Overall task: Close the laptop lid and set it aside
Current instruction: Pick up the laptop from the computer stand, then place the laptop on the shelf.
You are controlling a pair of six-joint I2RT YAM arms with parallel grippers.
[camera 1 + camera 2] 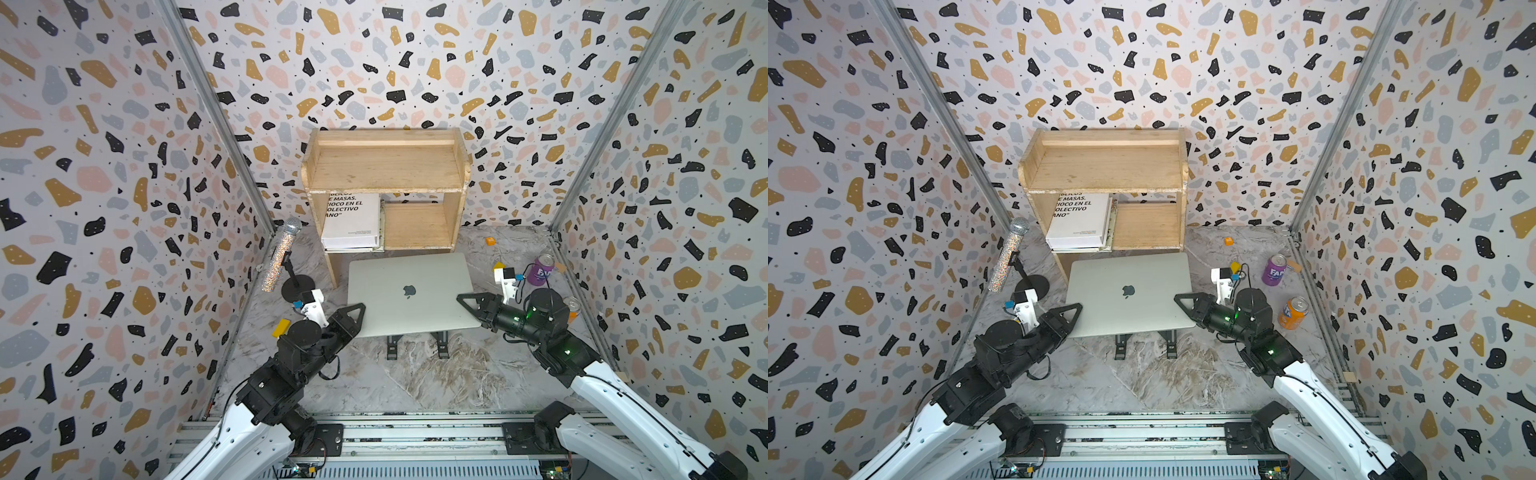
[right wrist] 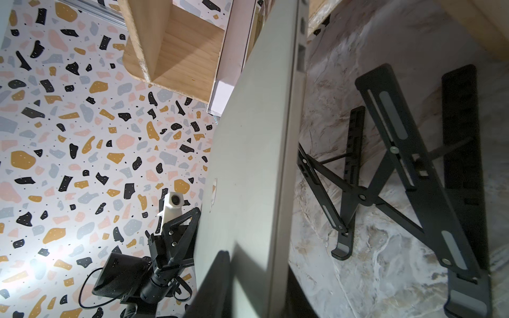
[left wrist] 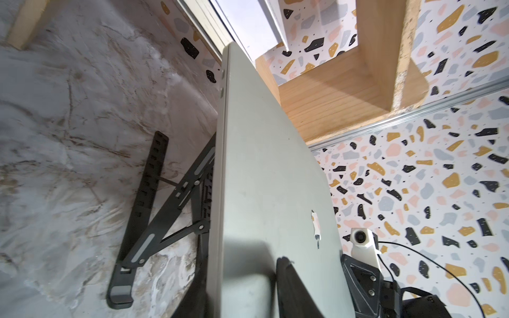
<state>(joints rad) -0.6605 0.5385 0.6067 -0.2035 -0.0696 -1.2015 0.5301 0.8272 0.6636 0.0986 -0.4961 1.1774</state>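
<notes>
Across both top views, the laptop (image 1: 409,291) sits with the laptop lid (image 1: 1127,286) already down and the apple mark up. It is held at a tilt above a black folding stand (image 1: 392,349) on the marble bench (image 1: 415,374), just in front of the wooden shelf (image 1: 386,166). The left pincer (image 1: 357,311) meets its left edge and the right pincer (image 1: 467,300) its right edge. I judge it a stiff, smooth metal slab, heavy for its thinness and slippery. A hold on both side edges, kept level, looks wisest. A microphone (image 1: 282,253) crowds the left. A purple can (image 1: 542,270) and an orange can (image 1: 1293,313) crowd the right, and the shelf with its white book (image 1: 351,224) bars the far side.

From the left wrist, one finger (image 3: 292,289) lies over the lid and the other shows beneath the base. The jaws straddle the edge and hold it.

From the right wrist it is much the same: a finger (image 2: 217,280) lies over the lid with another below, and the grip has closed. The stand's legs sit directly underneath and might be knocked by a careless move.
</notes>
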